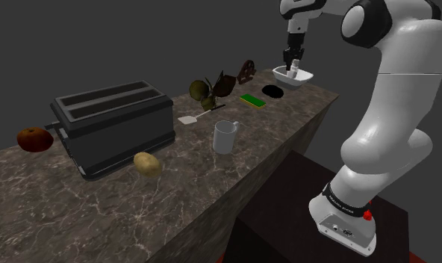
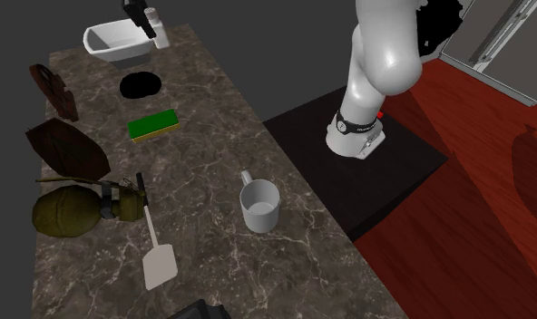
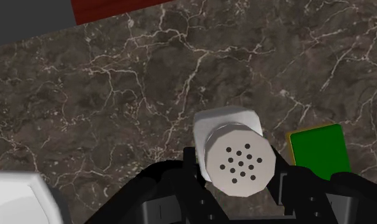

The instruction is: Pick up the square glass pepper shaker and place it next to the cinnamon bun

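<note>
Pepper shaker [image 3: 235, 143] points its holed cap toward my wrist camera, long axis along the gripper [image 3: 238, 173], fingers pinching it.

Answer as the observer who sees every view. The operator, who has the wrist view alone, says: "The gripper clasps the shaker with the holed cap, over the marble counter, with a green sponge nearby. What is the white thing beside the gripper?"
Observer: It is a white bowl. In the second exterior view the pepper shaker, held in the gripper, hangs close beside its rim.
Operator: Where is the bun?
Observer: It is probably the brown lump at the second exterior view's left, past a black disc on the counter.
</note>
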Motion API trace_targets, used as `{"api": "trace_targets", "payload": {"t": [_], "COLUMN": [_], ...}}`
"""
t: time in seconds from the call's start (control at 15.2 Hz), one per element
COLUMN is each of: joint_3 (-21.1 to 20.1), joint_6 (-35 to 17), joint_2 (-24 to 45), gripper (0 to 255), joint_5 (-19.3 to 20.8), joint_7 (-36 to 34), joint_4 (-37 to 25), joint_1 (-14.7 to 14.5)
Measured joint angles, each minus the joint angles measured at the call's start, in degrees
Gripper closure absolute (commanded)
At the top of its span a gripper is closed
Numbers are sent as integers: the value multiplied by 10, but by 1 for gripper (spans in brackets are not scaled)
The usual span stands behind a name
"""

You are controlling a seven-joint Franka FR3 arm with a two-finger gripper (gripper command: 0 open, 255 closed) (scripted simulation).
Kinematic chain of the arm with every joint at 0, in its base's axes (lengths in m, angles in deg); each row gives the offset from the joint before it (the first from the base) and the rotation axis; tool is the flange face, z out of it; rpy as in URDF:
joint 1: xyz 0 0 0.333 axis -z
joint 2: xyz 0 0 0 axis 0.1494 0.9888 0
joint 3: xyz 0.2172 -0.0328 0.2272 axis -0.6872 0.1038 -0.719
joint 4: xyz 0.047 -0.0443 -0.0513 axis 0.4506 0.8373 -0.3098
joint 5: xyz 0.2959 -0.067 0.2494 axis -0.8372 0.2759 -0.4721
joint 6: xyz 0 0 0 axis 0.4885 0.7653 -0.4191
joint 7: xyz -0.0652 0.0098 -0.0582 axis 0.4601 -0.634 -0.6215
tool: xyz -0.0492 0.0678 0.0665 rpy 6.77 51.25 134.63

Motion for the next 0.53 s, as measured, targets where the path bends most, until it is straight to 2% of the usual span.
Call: {"api": "trace_targets", "payload": {"t": [0.33, 0.53], "joint_3": [14, 16], "joint_6": [30, 17], "joint_2": [73, 85], "gripper": [255, 255], "joint_5": [-13, -15], "joint_7": [58, 67], "joint_4": [-107, -107], "joint_1": [49, 57]}}
